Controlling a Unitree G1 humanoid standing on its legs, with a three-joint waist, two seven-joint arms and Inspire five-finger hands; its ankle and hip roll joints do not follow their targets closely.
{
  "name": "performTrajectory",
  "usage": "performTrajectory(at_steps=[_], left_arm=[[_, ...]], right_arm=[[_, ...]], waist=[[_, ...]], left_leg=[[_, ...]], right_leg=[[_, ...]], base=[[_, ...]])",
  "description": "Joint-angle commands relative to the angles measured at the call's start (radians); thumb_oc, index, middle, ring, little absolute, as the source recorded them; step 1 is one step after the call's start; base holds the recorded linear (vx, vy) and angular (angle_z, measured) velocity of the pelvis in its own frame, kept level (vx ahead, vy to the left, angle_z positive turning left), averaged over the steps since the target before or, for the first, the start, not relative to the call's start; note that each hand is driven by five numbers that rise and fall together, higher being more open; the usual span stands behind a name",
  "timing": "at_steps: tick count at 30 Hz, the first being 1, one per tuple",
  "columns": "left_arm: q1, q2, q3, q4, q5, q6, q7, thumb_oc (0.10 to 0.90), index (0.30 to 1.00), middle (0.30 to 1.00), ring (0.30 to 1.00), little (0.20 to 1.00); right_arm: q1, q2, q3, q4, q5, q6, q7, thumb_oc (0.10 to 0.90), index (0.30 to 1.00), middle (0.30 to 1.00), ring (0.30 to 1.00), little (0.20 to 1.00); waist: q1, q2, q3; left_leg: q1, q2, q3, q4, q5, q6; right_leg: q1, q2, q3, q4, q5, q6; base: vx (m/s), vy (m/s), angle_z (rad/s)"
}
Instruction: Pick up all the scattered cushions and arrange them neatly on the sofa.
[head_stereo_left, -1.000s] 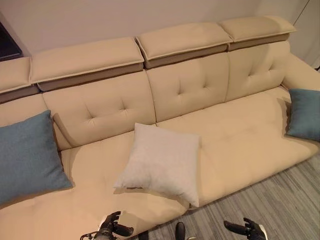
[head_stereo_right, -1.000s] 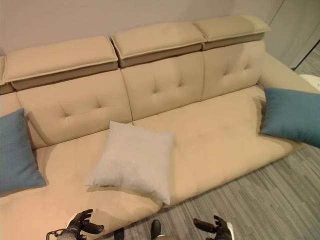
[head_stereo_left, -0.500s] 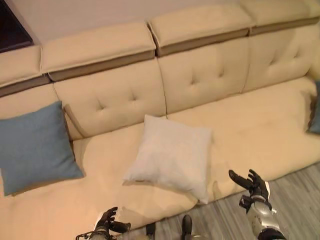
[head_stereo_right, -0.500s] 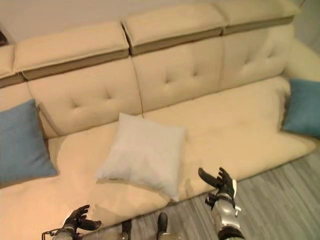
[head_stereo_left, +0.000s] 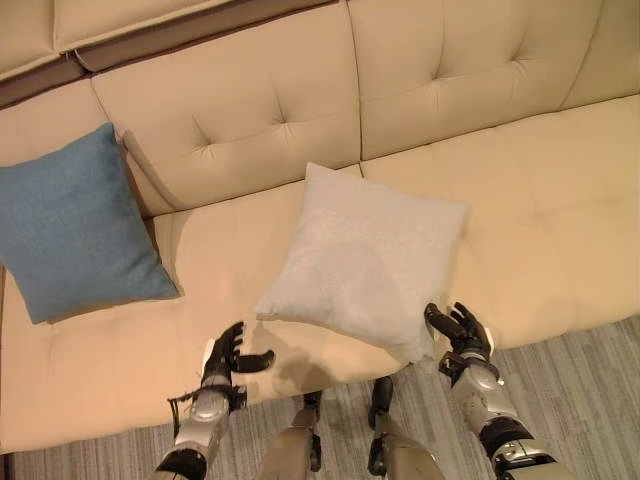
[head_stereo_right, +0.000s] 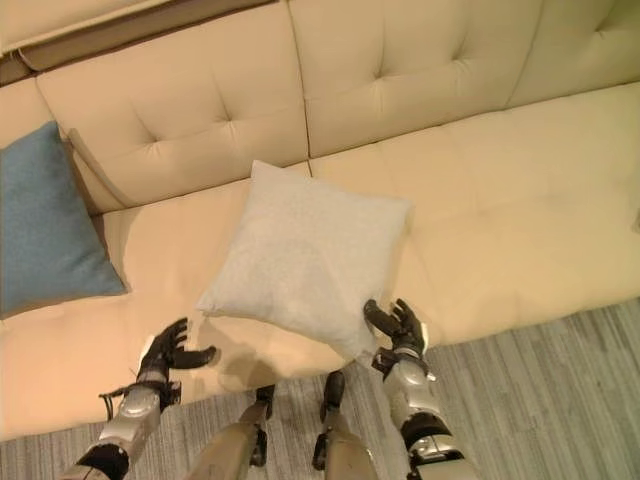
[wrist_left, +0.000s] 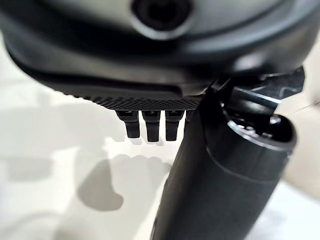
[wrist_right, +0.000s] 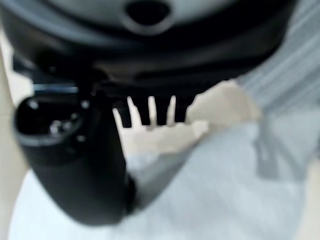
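We have moved both arms toward the pale cushion (head_stereo_left: 362, 258) lying flat on the sofa (head_stereo_left: 530, 190) seat. Our right robot hand (head_stereo_left: 460, 331) now reaches its near corner, fingers spread; our left robot hand (head_stereo_left: 226, 352) hovers apart, fingers relaxed. We judge a two-handed lift is next.

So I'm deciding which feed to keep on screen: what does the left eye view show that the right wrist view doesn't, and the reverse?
The left eye view alone shows the blue cushion leaning against the sofa backrest, and the left hand open over the seat's front edge. The right wrist view alone shows, from close up, the right hand's fingers straight, reaching over the seat beside the cushion. Both show the white cushion lying flat on the seat, the right hand open at its near corner, and the striped grey floor.
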Motion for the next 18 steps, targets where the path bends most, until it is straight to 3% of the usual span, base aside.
performTrajectory(at_steps=[1,8,18], left_arm=[[-0.016,0.065,0.036,-0.028,-0.062,-0.107,0.073,0.800,0.900,0.900,0.900,0.900],[-0.114,0.054,0.007,-0.115,-0.100,-0.142,0.098,0.800,0.900,0.900,0.900,0.900],[-0.207,0.058,-0.034,-0.198,-0.150,-0.163,0.059,0.800,0.900,0.900,0.900,0.900]], right_arm=[[-0.034,0.032,0.049,-0.094,0.031,-0.104,0.038,0.800,0.900,0.900,0.900,0.900],[-0.076,0.063,0.146,-0.141,-0.006,-0.103,0.055,0.800,0.900,0.900,0.900,0.900],[-0.099,0.054,0.181,-0.157,-0.057,-0.088,0.069,0.800,0.900,0.900,0.900,0.900]], waist=[[0.008,-0.070,-0.068],[-0.001,-0.079,-0.054],[-0.018,-0.085,-0.044]], left_leg=[[0.000,-0.051,0.017,0.012,-0.078,-0.008],[0.000,-0.053,0.027,0.010,-0.079,-0.009],[-0.007,-0.055,0.047,0.011,-0.082,-0.006]], right_leg=[[-0.053,-0.085,0.089,0.109,-0.083,0.094],[-0.056,-0.086,0.102,0.101,-0.071,0.096],[-0.069,-0.089,0.120,0.096,-0.058,0.100]], base=[[0.00,0.000,0.00],[0.00,0.000,0.00],[0.00,0.016,-0.06]])
